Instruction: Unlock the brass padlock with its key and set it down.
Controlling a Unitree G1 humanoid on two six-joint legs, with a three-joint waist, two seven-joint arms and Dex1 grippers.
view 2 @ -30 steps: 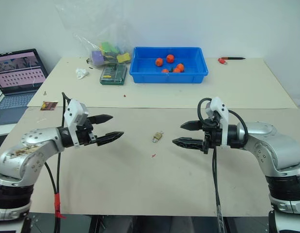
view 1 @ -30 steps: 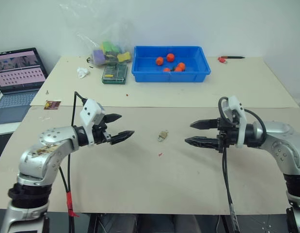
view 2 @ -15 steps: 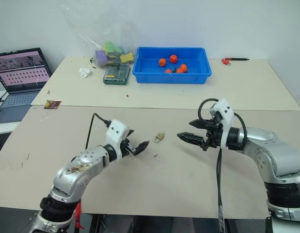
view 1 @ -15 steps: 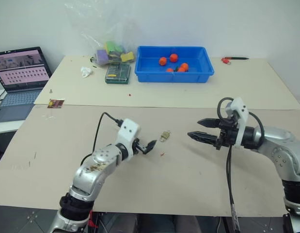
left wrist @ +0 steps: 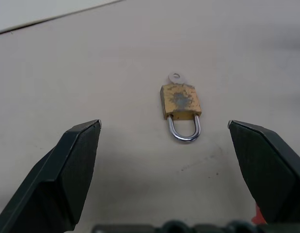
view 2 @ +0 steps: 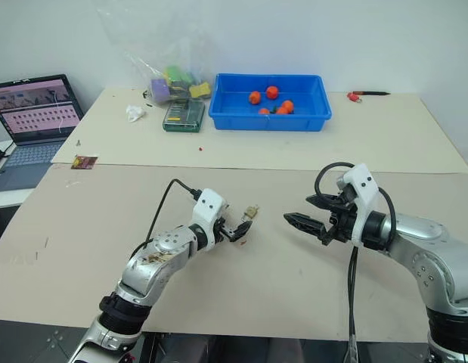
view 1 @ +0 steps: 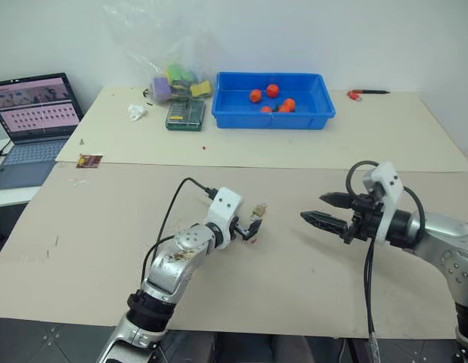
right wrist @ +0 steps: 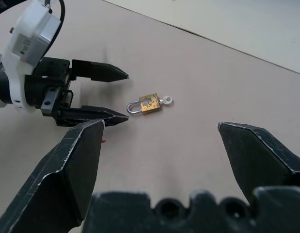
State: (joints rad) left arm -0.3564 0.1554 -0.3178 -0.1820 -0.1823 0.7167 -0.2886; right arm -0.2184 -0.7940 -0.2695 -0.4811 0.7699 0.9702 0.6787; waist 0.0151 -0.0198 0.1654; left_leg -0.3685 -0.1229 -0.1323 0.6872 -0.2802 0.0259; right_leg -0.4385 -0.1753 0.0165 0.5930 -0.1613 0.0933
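Beige surface [view 1: 309, 280], bare near front edge. Left end effector [view 1: 251, 229] low over it, fingers spread wide, nothing gripped, tips just short of brass padlock [left wrist: 181, 101]. Padlock lies flat, untouched, long axis in line w/ left end effector: shackle end toward its tips, key [left wrist: 175, 77] sticking out of far end, pointing away. Right end effector [view 1: 322, 210] also spread, empty, hovering well apart on padlock's other side. Farther back: blue tray [view 1: 273, 121].
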